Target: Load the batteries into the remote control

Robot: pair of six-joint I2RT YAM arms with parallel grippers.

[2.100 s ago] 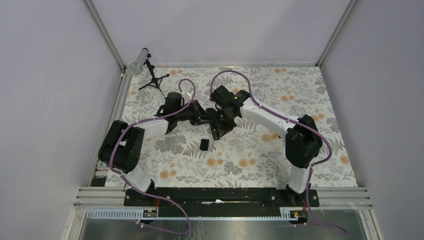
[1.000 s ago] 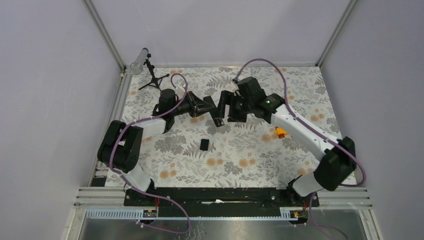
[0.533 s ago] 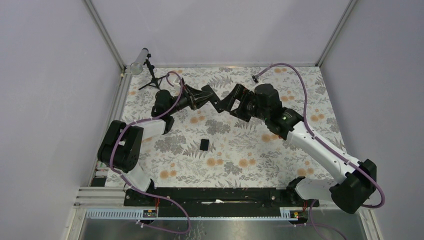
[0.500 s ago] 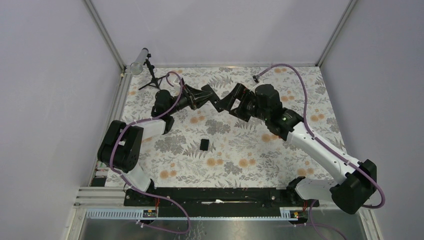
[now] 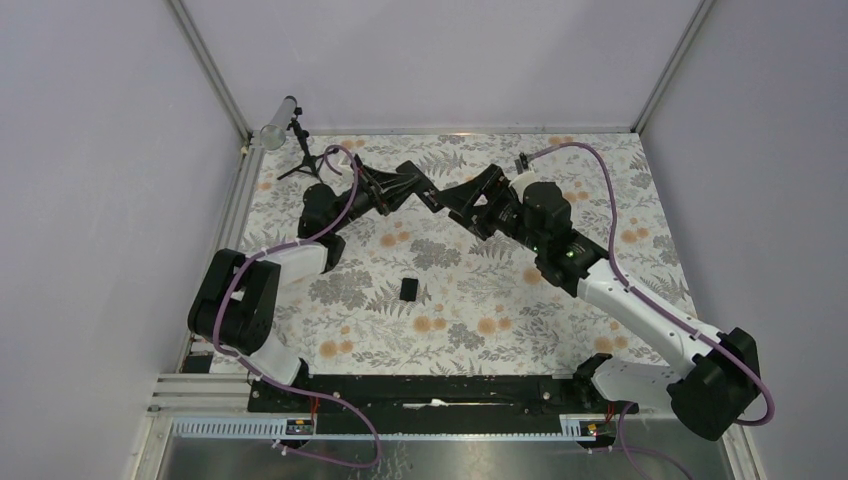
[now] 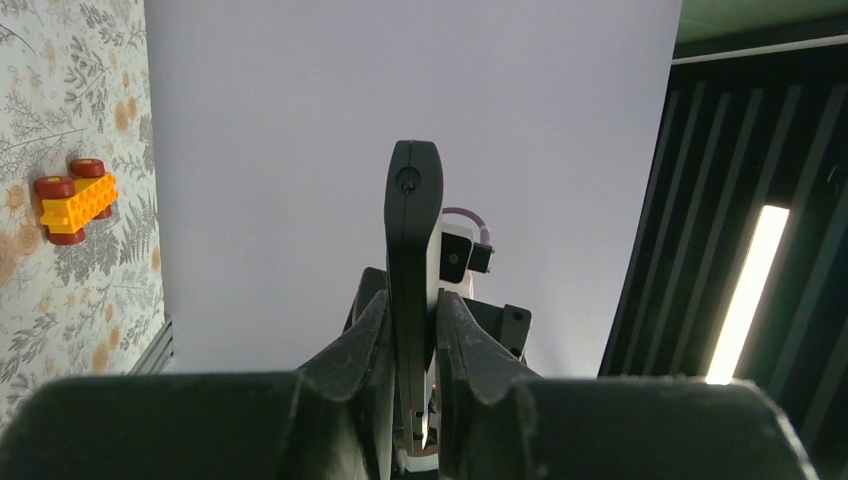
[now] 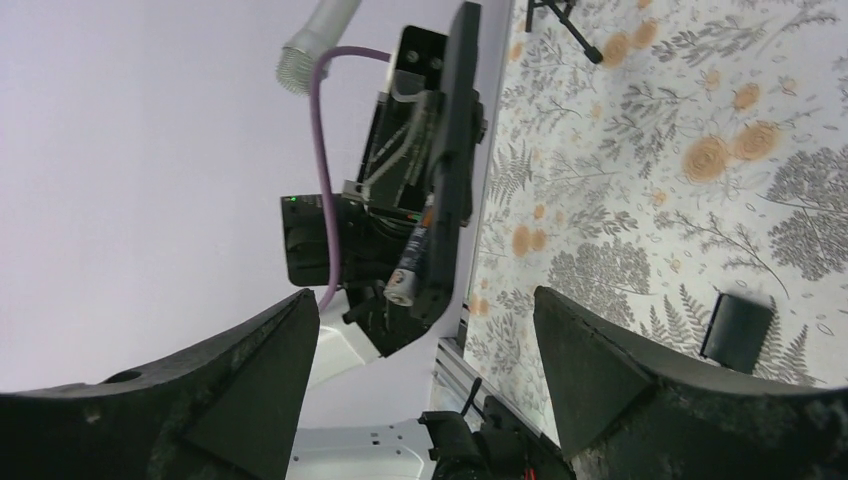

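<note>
My left gripper [image 5: 403, 186] is shut on the remote control [image 5: 428, 197] and holds it up in the air over the back of the table. In the left wrist view the remote control [image 6: 412, 230] stands edge-on between the fingers [image 6: 365, 340]. In the right wrist view the remote control [image 7: 458, 150] shows its open back, where one battery [image 7: 412, 260] lies with its metal end sticking out. My right gripper [image 5: 470, 203] hangs just right of the remote, facing it, and is open with nothing between its fingers [image 7: 215, 385]. The small black cover [image 5: 409, 289] lies flat on the table.
A black mini tripod [image 5: 305, 157] carrying a pale cylinder [image 5: 278, 122] stands at the back left corner. A yellow toy brick car with red wheels [image 6: 75, 198] sits on the floral table cloth [image 5: 470, 320]. Purple cables loop over both arms.
The left gripper has lifted the remote up and toward the back. The right arm has swung out to the right and risen, its open gripper still facing the remote.
</note>
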